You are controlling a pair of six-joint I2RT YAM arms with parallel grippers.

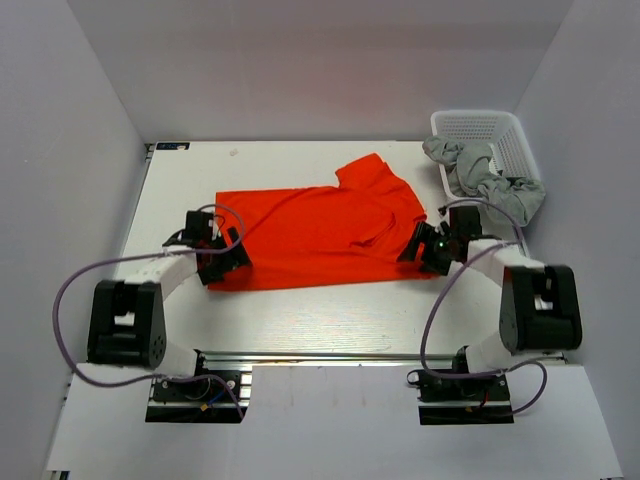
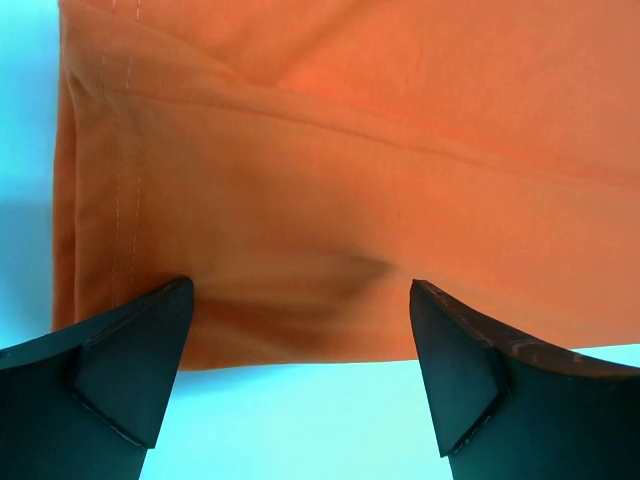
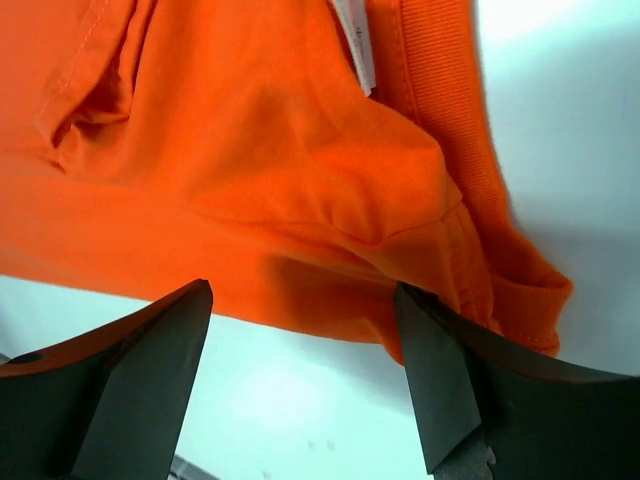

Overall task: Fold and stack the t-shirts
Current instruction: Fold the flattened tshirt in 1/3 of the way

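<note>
Top external view has the orange shirt [image 1: 320, 232] lying in the middle of the worktop [image 1: 300, 318] with its near side already folded in over the body, its hem toward the left and its collar toward the right, with one sleeve sticking out at the far side. The grey shirts [image 1: 498, 186] are bundled in the white basket [image 1: 480, 118] at the far right corner, partly hanging over its rim.

The left pincer [image 1: 226, 260] sits at the near left corner of the orange shirt, and the right pincer [image 1: 428, 250] at its near right corner. From the left wrist, the left pincer [image 2: 300, 290] is spread wide and holds nothing; the shirt's near edge runs across the gap between its fingers, close to the stitched hem. From the right wrist, the right pincer [image 3: 302, 292] is likewise wide apart and empty, with the near edge of the cloth beside the ribbed collar lying between its fingers.

The step in hand looks like a later fold of the orange shirt: both arms are lined up to take its near long edge. The next move likely calls for both pincers to go down onto the worktop and close on that edge. They should catch every layer, then lift together and carry the edge evenly toward the far side so the cloth does not skew or bunch.
</note>
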